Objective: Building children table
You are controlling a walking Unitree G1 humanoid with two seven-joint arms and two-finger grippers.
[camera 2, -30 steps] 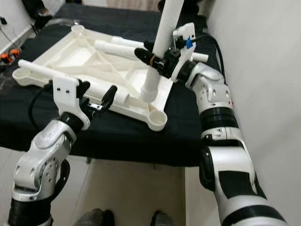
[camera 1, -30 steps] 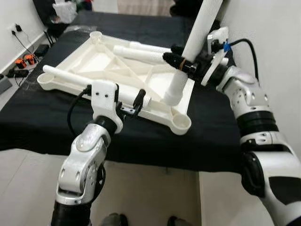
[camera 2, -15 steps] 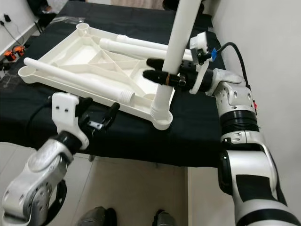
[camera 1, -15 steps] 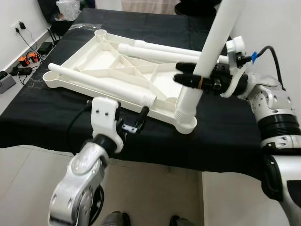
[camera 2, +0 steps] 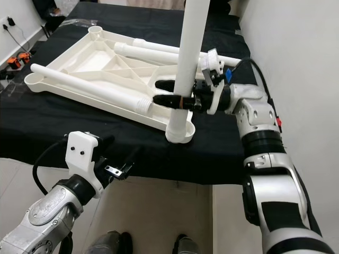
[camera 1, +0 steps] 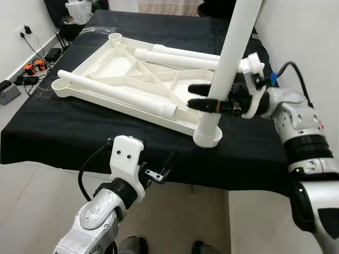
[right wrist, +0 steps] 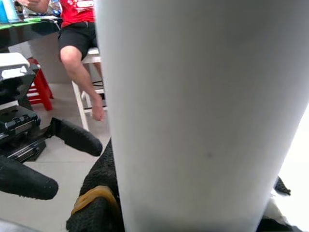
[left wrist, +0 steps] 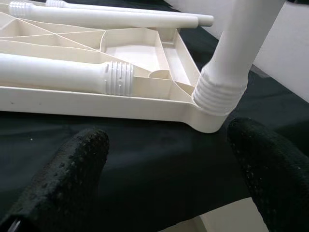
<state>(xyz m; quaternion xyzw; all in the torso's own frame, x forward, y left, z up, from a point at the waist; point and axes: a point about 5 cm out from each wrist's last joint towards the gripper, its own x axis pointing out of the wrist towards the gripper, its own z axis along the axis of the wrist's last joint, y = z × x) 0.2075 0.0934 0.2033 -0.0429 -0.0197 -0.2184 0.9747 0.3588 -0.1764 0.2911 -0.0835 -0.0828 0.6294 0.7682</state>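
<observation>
At the bottom of the left eye view, the left gripper [camera 1: 159, 168] hangs off the near edge of the black cloth [camera 1: 63, 132], just above the table level, its two black fingers [left wrist: 72, 179] spread apart and holding nothing. In its wrist view the fingertips are in full view. Two dark shoes [camera 1: 132, 246] peek in at the very bottom, mostly cut off.

Just beyond, at the centre of the frame, a white table leg [camera 1: 228, 69] is held tilted at the mouth of the near corner socket [camera 1: 207, 138] of the upturned white tabletop [camera 1: 132, 79]. Its upper end runs out of the top of the frame. The right gripper [camera 1: 204, 98] reaches in from the right and its fingers are clamped around this leg low down; the far finger is partly hidden behind the leg.

Three more legs lie flat on the tabletop: one leg [camera 1: 116, 95] along its near edge with a ribbed end, the other [camera 1: 180, 55] two along the far edge.

In the right wrist view, past the leg, a seated person [right wrist: 77, 43] shows from the torso down, cut off at the top.
</observation>
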